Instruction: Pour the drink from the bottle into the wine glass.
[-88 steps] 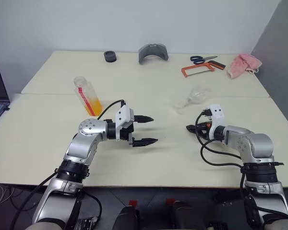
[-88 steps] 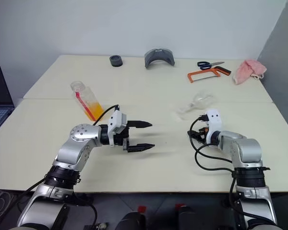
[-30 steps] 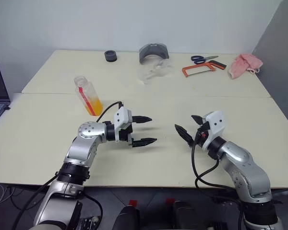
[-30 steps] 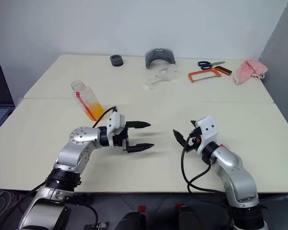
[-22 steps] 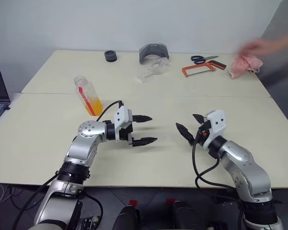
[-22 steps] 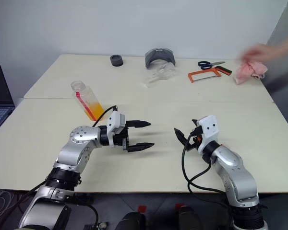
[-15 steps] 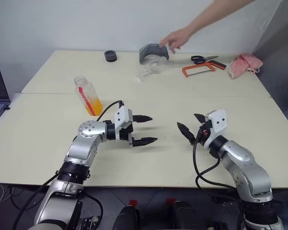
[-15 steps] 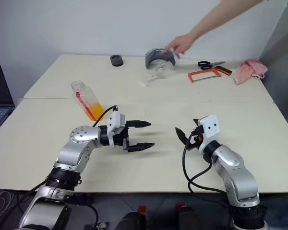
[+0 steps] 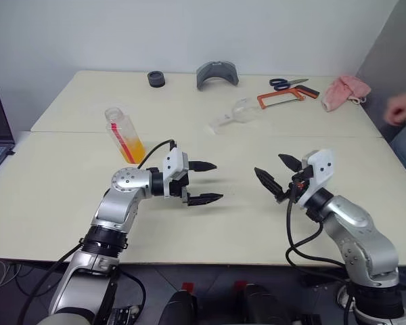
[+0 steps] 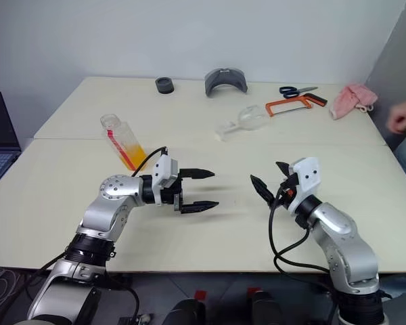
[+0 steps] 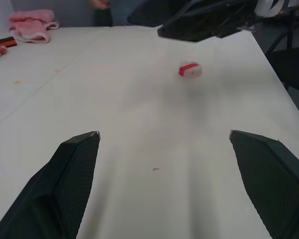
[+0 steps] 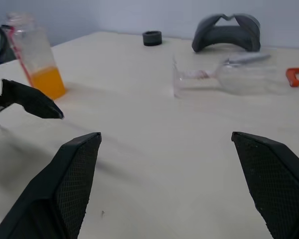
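Nearest to me, both arms hover low over the table (image 9: 47, 203) with nothing in them. The left gripper (image 9: 204, 182) points to the right, almost level, its two black fingers spread wide. The right gripper (image 9: 276, 173) points forward and to the left, also level, also spread wide and empty. The two grippers face each other, well apart, with bare table between them.

I judge the task is at its very beginning: nothing is grasped and no pouring can start. Just behind the left arm stands the bottle (image 9: 124, 136), upright and without its cap, with the drink (image 9: 132, 150) filling only its lower part. The cap (image 11: 190, 69), red and white, lies on the table on the right arm's side; I see it from the left wrist.

Farther back, past the table seam, the glass (image 9: 238, 112) lies on its side, foot toward the left, near the orange hacksaw (image 9: 279, 99). It seems empty, but it is clear and hard to read. So the next move, I think, calls for standing the glass upright first, and it is far from the right gripper. Then the left gripper must take the bottle.

At the far right edge a person's hand (image 9: 399, 110) is visible.
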